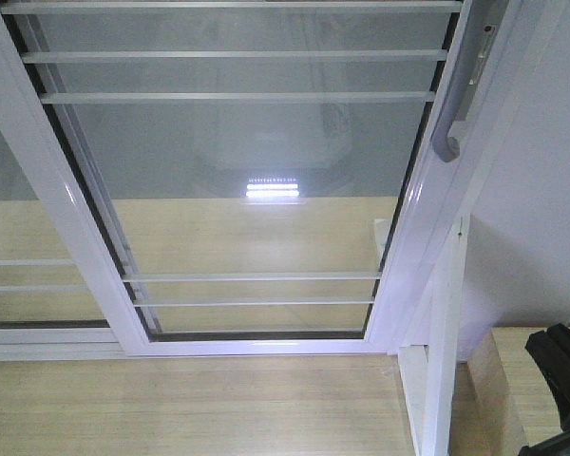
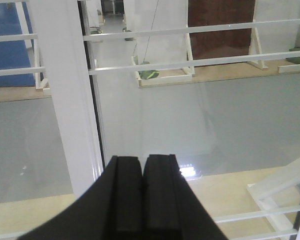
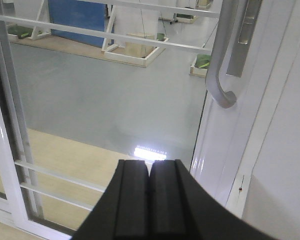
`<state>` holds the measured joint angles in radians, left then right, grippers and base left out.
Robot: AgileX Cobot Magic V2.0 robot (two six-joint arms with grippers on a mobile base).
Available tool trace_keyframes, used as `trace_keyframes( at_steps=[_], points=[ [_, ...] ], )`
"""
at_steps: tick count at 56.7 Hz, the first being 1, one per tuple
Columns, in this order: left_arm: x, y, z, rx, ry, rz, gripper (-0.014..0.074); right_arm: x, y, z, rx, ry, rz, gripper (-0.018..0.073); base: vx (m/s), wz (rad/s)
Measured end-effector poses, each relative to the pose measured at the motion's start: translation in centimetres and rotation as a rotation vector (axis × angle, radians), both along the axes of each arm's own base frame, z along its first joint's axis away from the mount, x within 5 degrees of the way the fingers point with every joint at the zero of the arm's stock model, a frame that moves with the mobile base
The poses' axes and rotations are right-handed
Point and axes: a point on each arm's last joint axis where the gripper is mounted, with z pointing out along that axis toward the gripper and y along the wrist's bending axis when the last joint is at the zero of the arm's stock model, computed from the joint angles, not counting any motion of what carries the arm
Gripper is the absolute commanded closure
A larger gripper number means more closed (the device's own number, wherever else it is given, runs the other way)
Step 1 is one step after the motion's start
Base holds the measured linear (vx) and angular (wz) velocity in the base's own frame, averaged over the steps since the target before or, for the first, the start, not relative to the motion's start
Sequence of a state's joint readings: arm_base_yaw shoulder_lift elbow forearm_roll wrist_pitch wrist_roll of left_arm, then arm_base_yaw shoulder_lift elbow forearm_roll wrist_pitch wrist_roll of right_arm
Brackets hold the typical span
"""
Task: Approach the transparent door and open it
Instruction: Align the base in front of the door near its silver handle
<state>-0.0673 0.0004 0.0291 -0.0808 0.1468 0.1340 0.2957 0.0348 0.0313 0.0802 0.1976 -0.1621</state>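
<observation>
The transparent door (image 1: 247, 171) fills the front view, a glass panel in a glossy white frame with thin white horizontal bars. Its curved silver-grey handle (image 1: 453, 114) sits on the right stile, and shows again as the handle (image 3: 217, 65) at the upper right of the right wrist view. My right gripper (image 3: 150, 167) is shut with nothing held, below and left of the handle, apart from it. My left gripper (image 2: 142, 162) is also shut and empty, facing the glass beside a white stile (image 2: 65, 95). A black part of the right arm (image 1: 562, 375) shows at the lower right.
A handle-less glazed panel (image 1: 19, 247) stands at the left behind the door. A white upright post (image 1: 445, 342) and a white wall (image 1: 541, 218) stand to the right. Pale wooden flooring (image 1: 190, 408) lies in front of the sill. White frames and a blue board (image 3: 77, 15) show through the glass.
</observation>
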Motion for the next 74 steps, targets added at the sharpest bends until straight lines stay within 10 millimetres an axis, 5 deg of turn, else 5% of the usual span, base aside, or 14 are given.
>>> trace_keyframes(
  at_steps=[23, 33, 41, 52, 63, 74],
  points=[
    [0.0, 0.1, 1.3, -0.016, -0.146, 0.012, 0.0594, 0.1, 0.0, 0.6, 0.019, -0.062, -0.005, 0.0565, 0.00, 0.00],
    [-0.4, 0.3, 3.9, -0.256, -0.307, 0.015, 0.0594, 0.1, -0.2, 2.5, 0.094, -0.237, -0.022, 0.0565, 0.00, 0.00],
    [-1.4, 0.3, 8.6, -0.304, -0.404, -0.013, 0.0594, -0.4, -0.3, 6.8, 0.140, -0.363, -0.023, 0.0565, 0.00, 0.00],
    [-1.8, 0.2, 17.1, -0.159, -0.490, -0.011, 0.0594, -1.1, -0.5, 16.5, 0.139, -0.486, -0.017, 0.0565, 0.00, 0.00],
    [3.4, -0.1, 23.1, -0.139, -0.339, 0.007, 0.0594, 3.1, 1.0, 23.1, 0.046, -0.337, 0.004, 0.0565, 0.00, 0.00],
    [8.6, -0.4, 24.1, -0.162, -0.183, 0.015, 0.0594, 8.2, 2.7, 24.5, 0.031, -0.188, 0.019, 0.0565, 0.00, 0.00]
  ],
)
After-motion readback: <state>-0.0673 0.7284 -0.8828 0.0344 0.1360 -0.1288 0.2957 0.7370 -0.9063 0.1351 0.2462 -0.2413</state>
